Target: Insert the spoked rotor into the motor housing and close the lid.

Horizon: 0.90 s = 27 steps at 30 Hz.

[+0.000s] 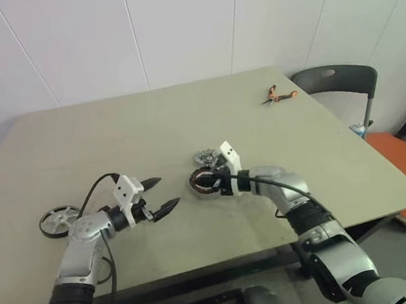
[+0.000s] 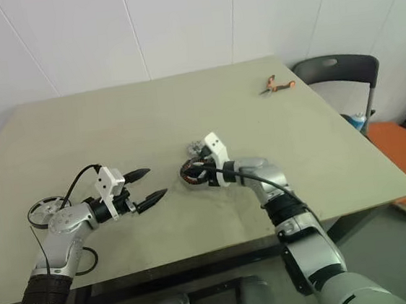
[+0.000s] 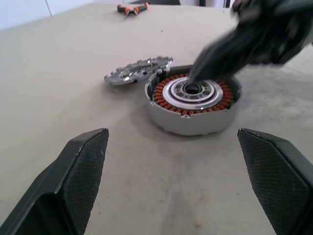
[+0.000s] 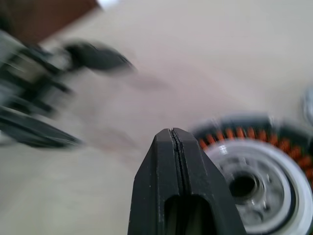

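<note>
Housing: counter centre, open, copper windings exposed, no rotor inside.
Lid: tilted on counter, touching housing rim at housing's 11 o'clock.
Rotor: counter's near-left edge, 9 o'clock of housing, well apart, beside left forearm.
Left hand: fingers spread wide, empty, aimed at housing.
Right hand: fingers pressed together, empty, tips over housing hub.
Step, judged: rotor insertion not begun. Next: take rotor, carry to housing, seat on hub; lid after.
Pliers: far right, unused.

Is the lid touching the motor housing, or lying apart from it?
Touching: in the left wrist view the lid lies tilted, its edge against the motor housing rim.
</note>
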### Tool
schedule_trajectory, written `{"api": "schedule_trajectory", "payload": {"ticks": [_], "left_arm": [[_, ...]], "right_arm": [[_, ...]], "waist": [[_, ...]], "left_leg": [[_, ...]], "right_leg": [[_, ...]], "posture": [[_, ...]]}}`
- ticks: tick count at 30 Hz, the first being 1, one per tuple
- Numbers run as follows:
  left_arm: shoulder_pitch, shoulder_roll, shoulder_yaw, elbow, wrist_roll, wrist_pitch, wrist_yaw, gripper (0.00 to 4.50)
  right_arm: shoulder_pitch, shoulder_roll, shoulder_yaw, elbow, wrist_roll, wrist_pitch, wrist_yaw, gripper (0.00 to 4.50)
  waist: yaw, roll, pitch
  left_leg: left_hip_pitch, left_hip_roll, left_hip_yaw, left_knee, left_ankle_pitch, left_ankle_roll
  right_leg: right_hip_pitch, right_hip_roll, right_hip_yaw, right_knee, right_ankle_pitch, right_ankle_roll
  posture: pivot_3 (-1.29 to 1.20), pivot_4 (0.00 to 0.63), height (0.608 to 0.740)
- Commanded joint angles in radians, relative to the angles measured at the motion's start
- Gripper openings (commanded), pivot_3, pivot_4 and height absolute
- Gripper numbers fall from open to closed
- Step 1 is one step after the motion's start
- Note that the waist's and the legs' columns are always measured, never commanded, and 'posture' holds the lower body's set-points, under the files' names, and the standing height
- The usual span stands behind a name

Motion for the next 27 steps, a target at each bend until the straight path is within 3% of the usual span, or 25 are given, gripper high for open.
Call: {"api": "schedule_trajectory", "payload": {"ticks": [1, 12, 27], "left_arm": [[-0.02, 0.007, 0.007, -0.004, 0.0, -0.029, -0.007, 4.5], [-0.026, 0.009, 0.007, -0.008, 0.0, -0.03, -0.01, 4.5], [-0.019, 0.01, 0.009, -0.016, -0.003, -0.031, -0.013, 4.5]], "right_arm": [[-0.015, -0.002, -0.026, -0.053, 0.039, -0.004, 0.02, 0.02], [-0.032, -0.013, 0.086, 0.078, -0.181, -0.2, -0.102, 0.02], [-0.054, -0.032, 0.125, 0.183, -0.324, -0.316, -0.159, 0.02]], "waist": [[0.0, 0.0, 0.0], [0.001, 0.0, 0.0], [0.001, 0.0, 0.0]], "left_leg": [[-0.001, 0.0, 0.0, 0.0, 0.0, 0.0], [-0.001, 0.0, 0.001, 0.001, 0.0, 0.0], [0.001, 0.0, 0.001, 0.001, 0.0, 0.0]], "right_leg": [[-0.001, 0.0, 0.0, 0.0, 0.0, -0.001], [-0.001, 0.0, 0.0, 0.0, -0.002, 0.002], [0.001, 0.0, 0.0, 0.001, -0.001, 0.001]], "posture": [[0.0, 0.0, 0.74], [0.0, 0.0, 0.74], [0.0, 0.0, 0.74]]}}
